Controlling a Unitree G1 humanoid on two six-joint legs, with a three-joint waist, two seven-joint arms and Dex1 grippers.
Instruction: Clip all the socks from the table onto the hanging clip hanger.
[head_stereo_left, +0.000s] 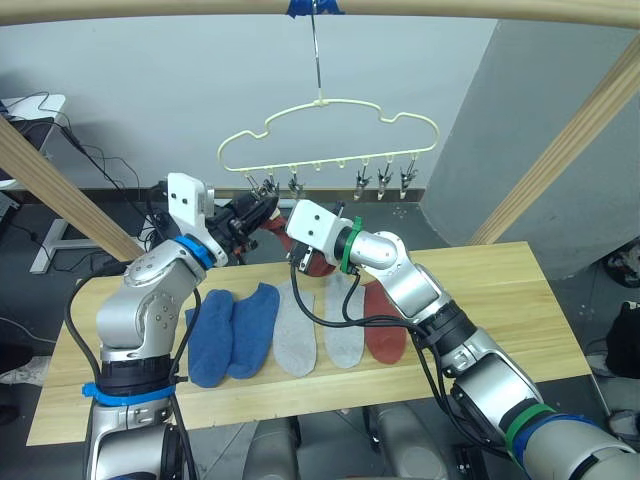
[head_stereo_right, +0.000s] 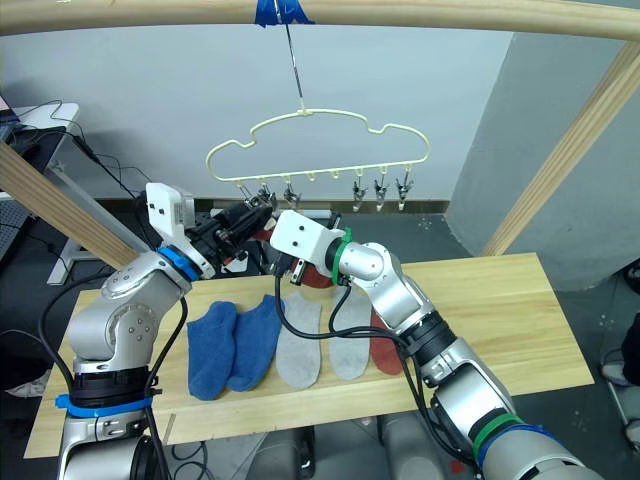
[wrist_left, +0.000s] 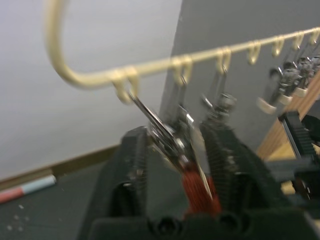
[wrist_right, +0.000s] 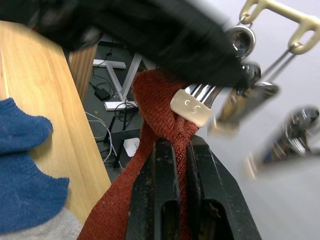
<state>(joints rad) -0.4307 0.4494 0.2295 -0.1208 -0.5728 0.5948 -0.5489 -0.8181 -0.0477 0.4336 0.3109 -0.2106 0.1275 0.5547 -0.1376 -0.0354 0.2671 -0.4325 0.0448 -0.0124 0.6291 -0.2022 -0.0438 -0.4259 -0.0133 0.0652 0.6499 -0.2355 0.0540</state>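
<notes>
Red sock (wrist_right: 160, 130) pinched in right gripper (wrist_right: 182, 150), narrow; left gripper (wrist_left: 182, 145) opens around hanger (head_stereo_left: 330, 125) end clip (wrist_left: 167, 135) at sock top.

Even, soft indoor light in both eye views, faint shadows on the table (head_stereo_left: 500, 300), no glare, wrist views motion-blurred, the clip hanger (wrist_left: 150, 70) smeared.

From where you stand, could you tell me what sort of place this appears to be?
Probably a lab test area: a wooden pole holds the clip hanger over a plank table, with cables trailing on the floor behind.
</notes>
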